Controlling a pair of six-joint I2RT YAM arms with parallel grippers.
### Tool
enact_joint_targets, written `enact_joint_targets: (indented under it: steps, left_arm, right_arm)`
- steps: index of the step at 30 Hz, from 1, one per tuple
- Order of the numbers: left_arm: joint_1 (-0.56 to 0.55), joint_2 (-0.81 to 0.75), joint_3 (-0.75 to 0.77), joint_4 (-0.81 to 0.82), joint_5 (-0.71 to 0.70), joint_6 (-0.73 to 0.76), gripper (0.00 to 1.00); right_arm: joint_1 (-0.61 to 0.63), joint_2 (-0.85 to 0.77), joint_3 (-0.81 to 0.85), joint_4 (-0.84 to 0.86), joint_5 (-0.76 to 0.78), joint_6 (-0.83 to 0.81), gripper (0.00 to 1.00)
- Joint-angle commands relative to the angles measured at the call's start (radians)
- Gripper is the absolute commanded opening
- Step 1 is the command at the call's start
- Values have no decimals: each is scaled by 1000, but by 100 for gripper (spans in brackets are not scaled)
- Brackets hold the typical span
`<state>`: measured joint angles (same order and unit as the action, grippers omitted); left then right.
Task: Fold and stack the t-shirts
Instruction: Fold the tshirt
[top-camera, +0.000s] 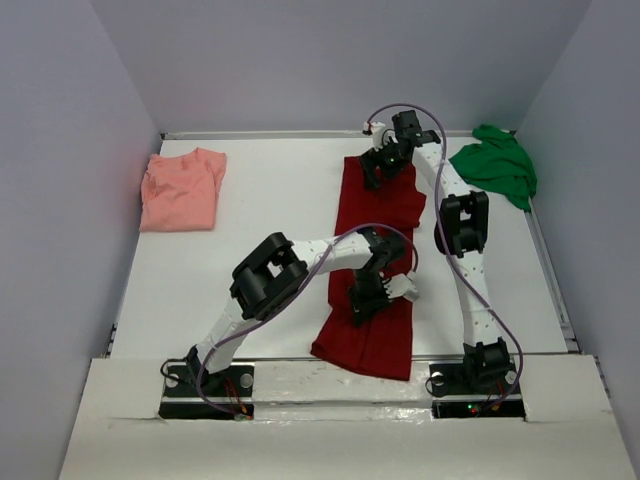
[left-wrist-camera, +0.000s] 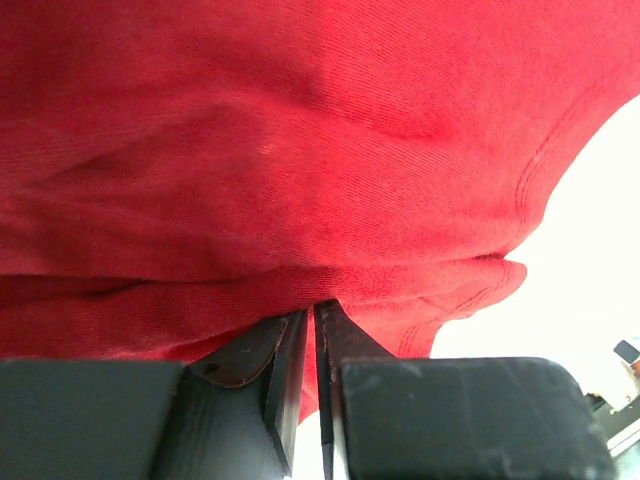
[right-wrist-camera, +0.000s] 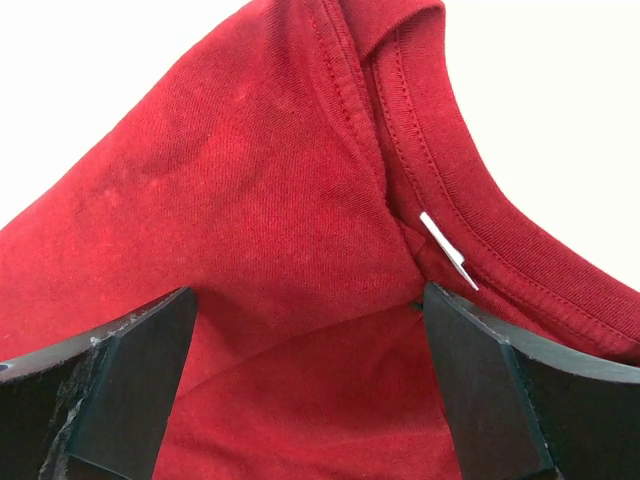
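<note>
Open counter (top-camera: 270, 190) runs between the pink shirt (top-camera: 180, 190) and red shirt (top-camera: 365, 210); the green shirt (top-camera: 495, 165) fills the far right corner.

Even, diffuse light from above fills the overhead view — the white table (top-camera: 250, 200) is bright, with faint, soft-edged shadows. In the left wrist view the dark red shirt (left-wrist-camera: 300, 150) sits close and slightly blurred, and the table at the right edge blows out to pure white. The right wrist view is sharper — stitching reads crisply.
</note>
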<state>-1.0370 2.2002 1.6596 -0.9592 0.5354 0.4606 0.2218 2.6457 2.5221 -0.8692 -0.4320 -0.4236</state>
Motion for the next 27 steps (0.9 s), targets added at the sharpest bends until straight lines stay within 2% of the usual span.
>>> enact_joint_targets:
  steps: [1, 7, 14, 22, 27]
  left_arm:
    - [-35, 26, 29, 34, 26, 1, 22]
    - [-57, 43, 63, 25, 8, -2, 19]
    - [-57, -57, 42, -56, -32, 59, 19]
    - [-51, -199, 60, -55, -211, -23, 19]
    - [0, -310, 40, -20, -282, -31, 19]
  right_arm:
    - [19, -41, -14, 32, -30, -23, 100]
    - [30, -62, -19, 27, -24, -14, 100]
    - [30, -208, -109, 30, 61, -61, 100]
    - [30, -406, -158, 39, 160, -46, 100]
    - [30, -552, -251, 39, 314, -66, 100]
